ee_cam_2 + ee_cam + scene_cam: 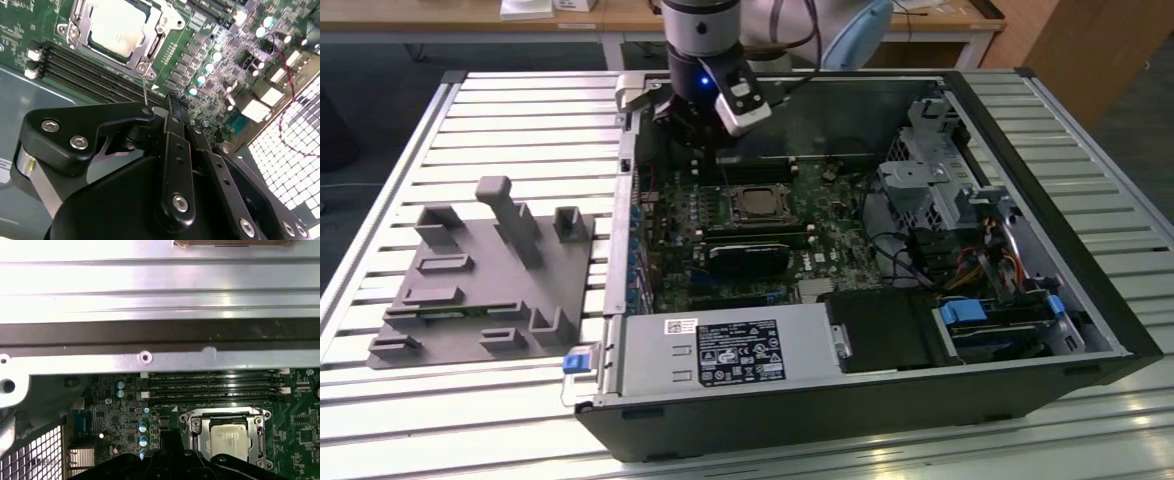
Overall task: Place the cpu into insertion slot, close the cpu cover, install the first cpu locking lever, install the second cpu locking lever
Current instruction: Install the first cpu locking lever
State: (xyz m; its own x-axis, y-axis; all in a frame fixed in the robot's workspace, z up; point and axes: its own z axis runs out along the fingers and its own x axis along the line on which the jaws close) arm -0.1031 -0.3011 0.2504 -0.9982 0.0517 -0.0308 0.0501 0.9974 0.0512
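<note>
The cpu (pixel 116 24) lies flat in its seat on the green board, its silvery top also showing in the first wrist view (pixel 228 439) and in the exterior view (pixel 754 203). The cpu cover (pixel 151 36) is down around it, so the insertion slot is hidden beneath both. A thin wire locking lever (pixel 144 85) stands up from the socket's corner, and its upper end runs behind my gripper's black linkage. My gripper (pixel 176 102) hangs just above the board beside the socket (pixel 707 140), with its fingers close together. Whether they pinch the lever is hidden.
Long black memory slots (pixel 85 70) run beside the socket. The case's metal wall (pixel 160 360) stands close behind the gripper. A black heatsink card (pixel 747 255), the drive cage (pixel 934 190) and the power supply (pixel 720 350) fill the case. A grey fixture (pixel 480 270) sits outside, at the exterior view's left.
</note>
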